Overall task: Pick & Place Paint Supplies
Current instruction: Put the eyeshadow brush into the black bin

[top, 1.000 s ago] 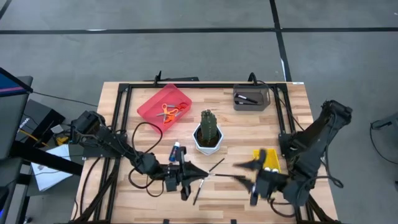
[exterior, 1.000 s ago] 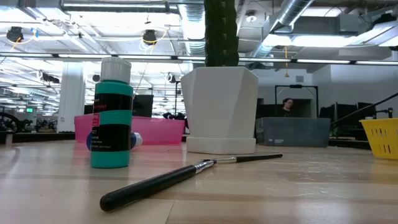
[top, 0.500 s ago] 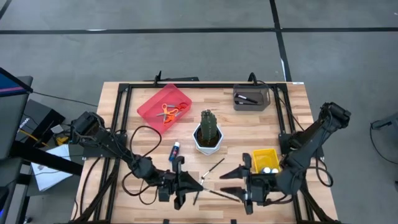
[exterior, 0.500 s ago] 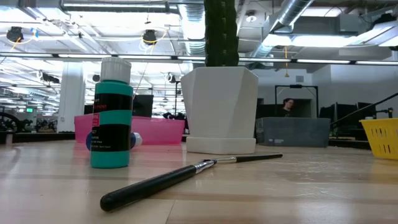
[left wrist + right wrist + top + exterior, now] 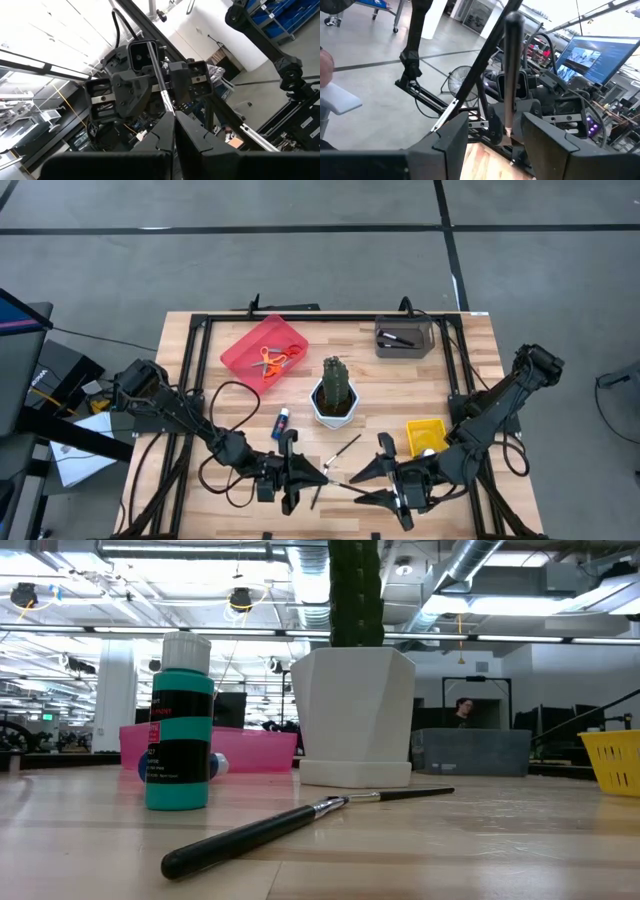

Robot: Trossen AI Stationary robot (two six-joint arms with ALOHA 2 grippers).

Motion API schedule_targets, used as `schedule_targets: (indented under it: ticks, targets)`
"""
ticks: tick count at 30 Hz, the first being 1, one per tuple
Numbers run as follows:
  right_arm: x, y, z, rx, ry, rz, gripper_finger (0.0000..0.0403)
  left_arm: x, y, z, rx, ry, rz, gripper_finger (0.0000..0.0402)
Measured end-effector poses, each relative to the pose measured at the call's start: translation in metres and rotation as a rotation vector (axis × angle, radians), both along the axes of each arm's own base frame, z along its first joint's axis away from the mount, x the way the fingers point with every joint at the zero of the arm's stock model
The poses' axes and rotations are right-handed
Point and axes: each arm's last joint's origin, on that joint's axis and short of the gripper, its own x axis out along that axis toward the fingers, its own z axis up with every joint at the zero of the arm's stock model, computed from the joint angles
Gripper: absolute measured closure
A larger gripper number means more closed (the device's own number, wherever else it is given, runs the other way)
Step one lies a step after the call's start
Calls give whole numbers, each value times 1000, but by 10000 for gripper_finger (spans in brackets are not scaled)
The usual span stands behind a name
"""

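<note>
A: What is hard to make out?

B: From above, the held paintbrush is a thin sliver. The left tool is closed on it; the right tool, fingers spread, faces it at the worktop's front edge.

A: How many things?

B: Two paintbrushes: that one, and another lying before the cactus. One bottle lies flat; one pair of scissors sits in the red tray.

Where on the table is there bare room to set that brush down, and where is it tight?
Bare wood lies between the cactus pot and the grey bin, and beside the red tray toward the left rail. It is crowded at the front, where left gripper, right gripper and a loose paintbrush meet.
</note>
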Motion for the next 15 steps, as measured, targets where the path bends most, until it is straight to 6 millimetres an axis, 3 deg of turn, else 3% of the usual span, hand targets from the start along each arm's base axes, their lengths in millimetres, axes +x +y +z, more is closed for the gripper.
schedule_targets:
  ticks: [15]
  targets:
    - [0, 1, 2, 7, -16, 28, 226, 5, 5, -4, -3, 44, 8, 402]
